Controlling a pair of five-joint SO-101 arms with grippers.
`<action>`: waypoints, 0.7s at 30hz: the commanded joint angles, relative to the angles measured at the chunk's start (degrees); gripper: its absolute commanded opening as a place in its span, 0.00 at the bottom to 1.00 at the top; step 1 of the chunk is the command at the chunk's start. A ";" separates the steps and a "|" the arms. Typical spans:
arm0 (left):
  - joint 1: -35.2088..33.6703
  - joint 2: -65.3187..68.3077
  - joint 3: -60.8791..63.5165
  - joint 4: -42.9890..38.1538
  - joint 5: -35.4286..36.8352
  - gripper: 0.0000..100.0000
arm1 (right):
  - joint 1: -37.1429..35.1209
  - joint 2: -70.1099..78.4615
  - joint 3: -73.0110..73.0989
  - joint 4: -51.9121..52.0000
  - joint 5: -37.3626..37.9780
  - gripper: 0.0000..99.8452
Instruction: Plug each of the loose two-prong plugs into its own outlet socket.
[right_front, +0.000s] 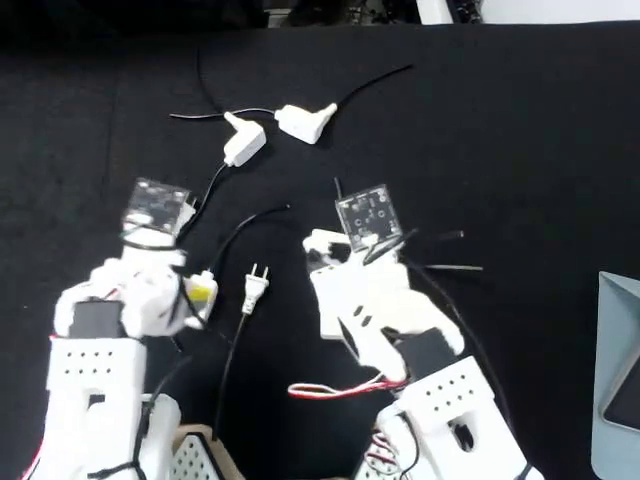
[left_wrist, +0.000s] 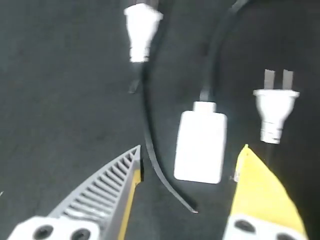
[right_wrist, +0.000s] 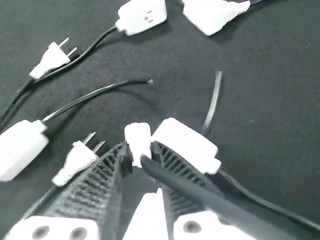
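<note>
My right gripper (right_wrist: 137, 156) is shut on a white plug (right_wrist: 137, 140) with a black cord, held right beside a white outlet socket (right_wrist: 192, 143). In the high view this gripper (right_front: 322, 250) sits mid-table. My left gripper (left_wrist: 192, 150) is open, with a white outlet socket (left_wrist: 200, 146) lying between its grey and yellow fingers; in the high view it (right_front: 200, 290) is at the left. A loose two-prong plug (right_front: 256, 286) (left_wrist: 275, 107) (right_wrist: 76, 159) lies between the arms. Another loose plug (left_wrist: 141, 30) (right_wrist: 50, 58) lies nearby.
Two more white sockets (right_front: 244, 144) (right_front: 305, 122) with black cords lie at the back of the black table. Short loose cable ends (right_front: 445, 252) lie right of the right arm. A pale blue tray (right_front: 615, 370) stands at the right edge.
</note>
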 joint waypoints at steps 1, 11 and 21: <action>6.73 5.71 -1.01 -1.32 0.00 0.26 | 4.84 -0.31 -0.13 -2.02 0.44 0.01; 7.52 36.66 -9.98 -8.09 -0.09 0.25 | 5.54 -0.31 0.57 -2.99 0.44 0.01; 1.71 50.20 -19.21 -8.09 -0.53 0.20 | 5.63 -0.31 0.66 -2.99 0.44 0.01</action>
